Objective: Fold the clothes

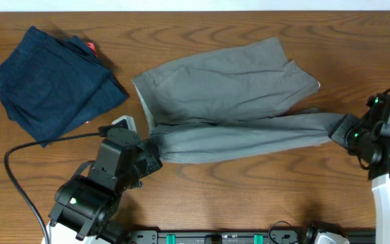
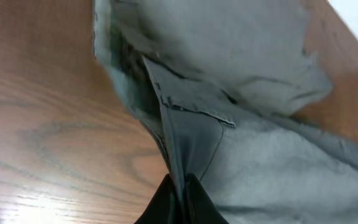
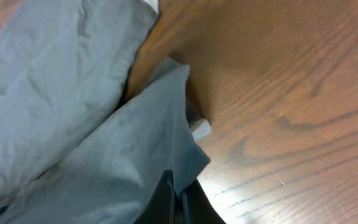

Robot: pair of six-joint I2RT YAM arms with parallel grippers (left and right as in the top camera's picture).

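Left tool (image 1: 153, 154) pinches one end of the grey clothes (image 1: 235, 95); right tool (image 1: 342, 130) pinches the other end, above the desk (image 1: 249, 196).

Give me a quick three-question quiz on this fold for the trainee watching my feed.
1. True or false: the left end effector is shut on the grey garment.
2. Short answer: which garment carries the red tag?
3. Pick one. The right end effector grips: A) nothing; B) the right end of the grey garment's near strip; C) the table edge.

Key: 1 true. 2 the navy garment, lying folded left of the grey one. 3 B.
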